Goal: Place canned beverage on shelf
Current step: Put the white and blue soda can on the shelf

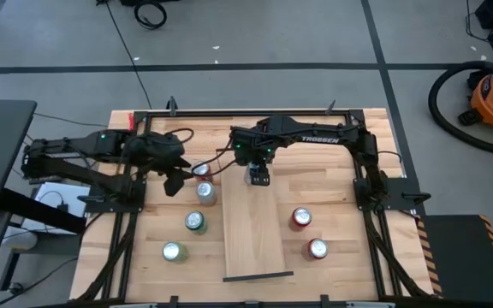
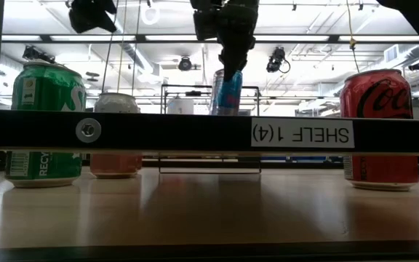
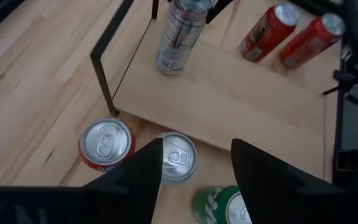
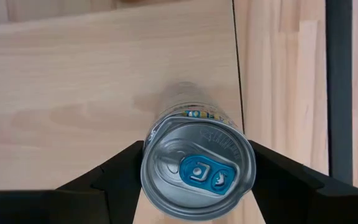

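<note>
A slim silver-and-blue can stands upright at the far end of the pale-wood shelf board, and my right gripper is part open around it from above. The can also shows in the low view and the left wrist view. My left gripper is open and empty. It hovers left of the board, over a red can and a silver can that stand on the tabletop. My right gripper straddles the slim can's upper wall just below the top rim, one finger on each side. The fingers point down from above. The can is upright, with its base at the board's far end; I cannot tell whether the base touches the board.
Two green cans stand left of the board and two red cans right of it. Black wire rails stand at the board's far end and near end. The board's middle and near part are bare.
</note>
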Robot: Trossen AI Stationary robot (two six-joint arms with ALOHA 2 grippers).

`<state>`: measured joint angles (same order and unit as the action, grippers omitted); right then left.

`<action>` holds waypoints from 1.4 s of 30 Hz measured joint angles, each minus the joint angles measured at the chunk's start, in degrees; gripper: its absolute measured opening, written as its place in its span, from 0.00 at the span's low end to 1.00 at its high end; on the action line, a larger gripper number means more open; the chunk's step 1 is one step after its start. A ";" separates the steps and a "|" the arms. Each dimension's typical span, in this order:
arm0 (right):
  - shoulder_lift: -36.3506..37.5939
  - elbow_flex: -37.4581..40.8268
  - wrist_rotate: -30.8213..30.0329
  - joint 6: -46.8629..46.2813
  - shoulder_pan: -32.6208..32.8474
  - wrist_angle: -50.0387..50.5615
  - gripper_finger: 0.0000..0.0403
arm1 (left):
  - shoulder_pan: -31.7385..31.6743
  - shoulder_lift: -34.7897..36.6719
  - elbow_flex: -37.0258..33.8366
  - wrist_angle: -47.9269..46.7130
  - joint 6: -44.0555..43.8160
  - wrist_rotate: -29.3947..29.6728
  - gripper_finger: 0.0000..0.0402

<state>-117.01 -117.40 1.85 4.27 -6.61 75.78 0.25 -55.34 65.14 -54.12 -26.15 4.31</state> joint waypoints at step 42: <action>0.46 1.15 2.60 1.78 0.26 4.03 0.63 | -0.02 3.91 0.11 -1.25 -1.93 -0.89 0.49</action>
<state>-116.55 -116.25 4.45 6.06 -6.35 79.81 0.23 -51.42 65.25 -55.37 -28.08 3.42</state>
